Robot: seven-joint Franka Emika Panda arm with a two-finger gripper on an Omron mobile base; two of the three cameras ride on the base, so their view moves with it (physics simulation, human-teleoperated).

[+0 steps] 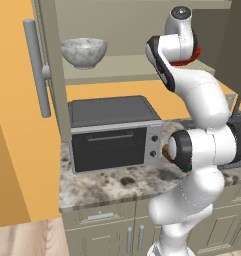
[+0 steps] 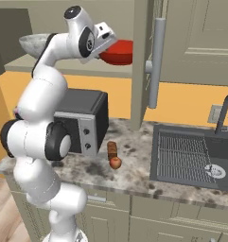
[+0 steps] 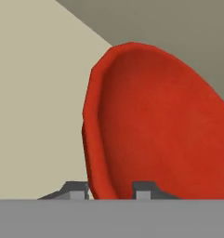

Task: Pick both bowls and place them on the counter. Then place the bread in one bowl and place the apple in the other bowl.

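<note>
From the hand camera I see the red bowl [image 3: 155, 125] up close: glossy, plain, wide and shallow, with a thick rounded rim that runs down between the two fingertips [image 3: 76, 189]. One tip sits outside the rim and the other inside the bowl's hollow, so the gripper [image 3: 111, 191] straddles the rim; I cannot tell whether it is clamped on the rim or merely placed around it. Behind the bowl lie a beige wall and a darker olive-grey surface.

In the right base view the red bowl [image 2: 119, 52] sits on the beige cabinet shelf [image 2: 77, 71], right at the gripper [image 2: 106, 45], with the open cabinet door [image 2: 143, 61] and its long grey handle [image 2: 155, 66] just beside it. In the left base view only a sliver of the red bowl [image 1: 188, 59] shows behind the arm's wrist.

The marbled bowl [image 1: 84, 52] stands upright on the same shelf, well apart from the red one, deep and round with a grey-white stone look.

Below, on the desk [image 2: 134, 170], the bread [image 2: 112, 148] is a small dark brown chunk, and the apple [image 2: 115, 162] lies just beside it, round and red; I cannot tell if they touch. Both are near the front corner of the black microwave [image 1: 112, 132]. The dark sink [image 2: 191, 158] with its faucet [image 2: 224, 113] is set into the desk, to the right in the right base view.
</note>
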